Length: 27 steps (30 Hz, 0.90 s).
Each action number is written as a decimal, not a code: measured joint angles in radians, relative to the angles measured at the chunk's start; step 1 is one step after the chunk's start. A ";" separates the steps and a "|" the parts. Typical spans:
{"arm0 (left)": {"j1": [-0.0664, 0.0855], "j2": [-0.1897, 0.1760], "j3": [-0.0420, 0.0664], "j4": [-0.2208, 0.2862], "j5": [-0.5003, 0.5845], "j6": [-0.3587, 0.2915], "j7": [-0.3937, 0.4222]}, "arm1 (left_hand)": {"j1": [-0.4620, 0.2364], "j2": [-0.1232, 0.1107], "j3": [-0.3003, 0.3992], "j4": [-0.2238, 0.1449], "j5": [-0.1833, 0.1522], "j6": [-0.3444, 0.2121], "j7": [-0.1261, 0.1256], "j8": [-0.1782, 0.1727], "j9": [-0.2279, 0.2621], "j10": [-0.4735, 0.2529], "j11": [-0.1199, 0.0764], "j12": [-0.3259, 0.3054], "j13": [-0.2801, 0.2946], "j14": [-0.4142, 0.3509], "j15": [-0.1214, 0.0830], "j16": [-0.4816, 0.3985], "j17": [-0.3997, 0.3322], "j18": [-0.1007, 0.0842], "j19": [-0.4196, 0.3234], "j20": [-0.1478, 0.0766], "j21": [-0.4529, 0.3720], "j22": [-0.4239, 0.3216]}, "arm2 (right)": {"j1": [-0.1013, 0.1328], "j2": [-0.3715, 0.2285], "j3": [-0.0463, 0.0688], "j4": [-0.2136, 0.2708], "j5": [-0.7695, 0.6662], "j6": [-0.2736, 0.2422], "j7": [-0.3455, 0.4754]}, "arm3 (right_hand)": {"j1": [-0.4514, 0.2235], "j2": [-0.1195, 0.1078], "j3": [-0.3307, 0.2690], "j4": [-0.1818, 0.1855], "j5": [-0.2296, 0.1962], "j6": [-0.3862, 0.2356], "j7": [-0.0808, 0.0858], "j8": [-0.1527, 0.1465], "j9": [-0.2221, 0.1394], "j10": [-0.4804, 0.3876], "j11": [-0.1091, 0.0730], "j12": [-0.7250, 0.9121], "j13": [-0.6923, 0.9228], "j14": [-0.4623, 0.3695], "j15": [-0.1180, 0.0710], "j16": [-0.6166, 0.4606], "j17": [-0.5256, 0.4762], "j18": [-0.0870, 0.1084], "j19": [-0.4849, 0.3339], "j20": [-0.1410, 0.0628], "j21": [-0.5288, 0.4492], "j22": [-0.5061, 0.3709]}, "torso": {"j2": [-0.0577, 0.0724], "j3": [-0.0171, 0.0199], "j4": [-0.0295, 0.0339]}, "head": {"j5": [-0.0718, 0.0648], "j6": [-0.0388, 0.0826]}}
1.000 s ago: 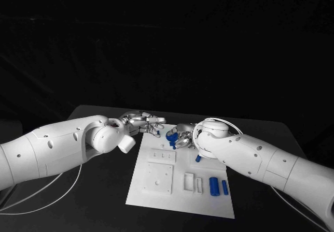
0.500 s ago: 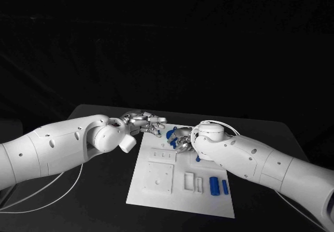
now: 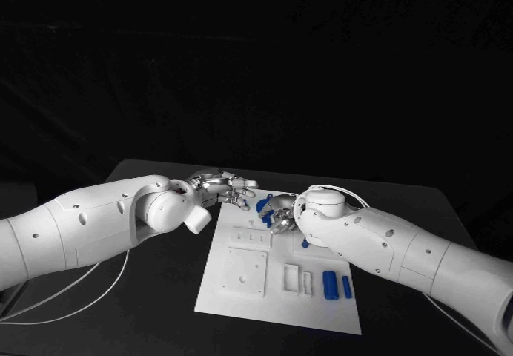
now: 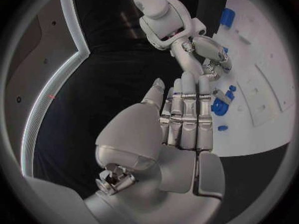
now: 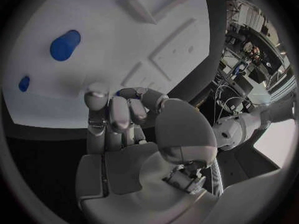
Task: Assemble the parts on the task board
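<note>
The white task board (image 3: 260, 278) lies in the middle of the table. My right hand (image 3: 281, 213) is over the board's far end, its fingers curled beside a blue part (image 3: 264, 202); the right wrist view shows these curled fingers (image 5: 116, 113) above the board (image 5: 118, 30). My left hand (image 3: 227, 188) hovers at the far left corner of the board, holding nothing. In the left wrist view its fingers (image 4: 186, 109) stretch out straight, their tips close beside the blue part (image 4: 219, 106) by the right hand (image 4: 209, 55).
Two blue cylinders (image 3: 329, 285) lie side by side at the near right of the board, and a small blue piece (image 3: 305, 242) lies mid-right. White raised blocks (image 3: 245, 271) take up the board's left half. The black table (image 3: 160, 297) surrounds it.
My right hand has moved a little toward the left hand and the board's far end. The left hand has hardly moved.
</note>
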 measured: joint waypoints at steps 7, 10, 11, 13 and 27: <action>0.000 0.000 0.000 0.000 0.000 0.004 -0.003 | 0.000 0.000 0.000 0.000 0.000 0.000 0.000 0.000 0.000 0.000 0.000 0.000 0.000 0.000 0.000 0.000 0.000 0.000 0.000 0.000 0.000 0.000 | 0.000 -0.003 -0.001 -0.006 -0.002 -0.001 -0.002 | 0.000 0.000 0.000 0.000 0.000 0.014 0.005 0.000 0.000 0.000 0.000 0.000 0.000 0.000 0.000 0.000 -0.001 0.000 0.000 0.000 0.000 0.000 | -0.001 0.0006 -0.0013 | -0.001 -0.001; 0.000 -0.001 0.000 -0.001 0.000 0.005 -0.005 | -0.002 -0.002 0.000 0.000 0.000 -0.003 0.003 0.000 0.000 -0.002 -0.002 0.000 0.000 0.000 0.000 0.000 0.000 0.000 0.000 0.000 0.000 0.000 | 0.000 -0.006 -0.002 -0.008 -0.003 0.000 -0.002 | 0.000 0.000 0.000 0.000 0.000 0.040 0.009 0.000 0.001 0.000 0.000 0.000 -0.001 0.000 0.000 0.000 -0.001 0.000 0.000 0.000 0.000 0.000 | -0.001 0.0012 -0.0019 | -0.002 -0.002; 0.000 -0.001 0.000 -0.001 0.000 0.005 -0.005 | -0.003 -0.003 0.000 0.000 0.000 -0.004 0.004 0.000 0.000 -0.004 -0.004 0.000 0.000 0.000 0.000 0.000 0.000 0.000 0.000 0.000 0.000 0.000 | 0.000 -0.007 -0.002 -0.008 -0.003 0.000 -0.002 | 0.000 0.000 0.000 0.000 0.000 0.047 0.009 0.000 0.002 0.000 0.000 0.000 -0.001 0.000 0.000 0.000 -0.001 0.000 0.000 0.000 0.000 0.000 | -0.001 0.0012 -0.0023 | -0.002 -0.002; 0.000 -0.001 0.000 -0.002 0.000 0.006 -0.006 | -0.004 -0.004 0.000 0.000 0.000 -0.004 0.004 0.000 0.000 -0.004 -0.004 0.000 0.000 0.000 0.000 0.000 0.000 0.000 0.000 0.000 0.000 0.000 | 0.000 -0.009 -0.003 -0.007 -0.003 0.001 -0.002 | 0.000 0.000 0.000 0.000 0.000 0.064 0.011 0.000 0.002 0.000 0.000 0.000 -0.001 0.000 0.000 0.000 -0.002 0.000 0.000 0.000 0.000 0.000 | -0.001 0.0016 -0.0024 | -0.003 -0.002; 0.000 0.000 0.000 -0.005 -0.001 0.011 -0.012 | -0.004 -0.004 0.000 0.000 0.000 -0.004 0.004 0.000 0.000 -0.004 -0.004 0.000 0.000 0.000 0.000 0.000 0.000 0.000 0.000 0.000 0.000 0.000 | 0.001 -0.013 -0.008 -0.004 -0.002 0.000 -0.003 | 0.000 0.000 0.000 0.000 -0.004 0.090 0.019 0.000 0.006 0.000 0.000 0.000 -0.003 0.000 0.000 0.000 -0.004 0.000 0.000 0.000 -0.001 0.000 | 0.000 0.0006 -0.0008 | -0.008 -0.001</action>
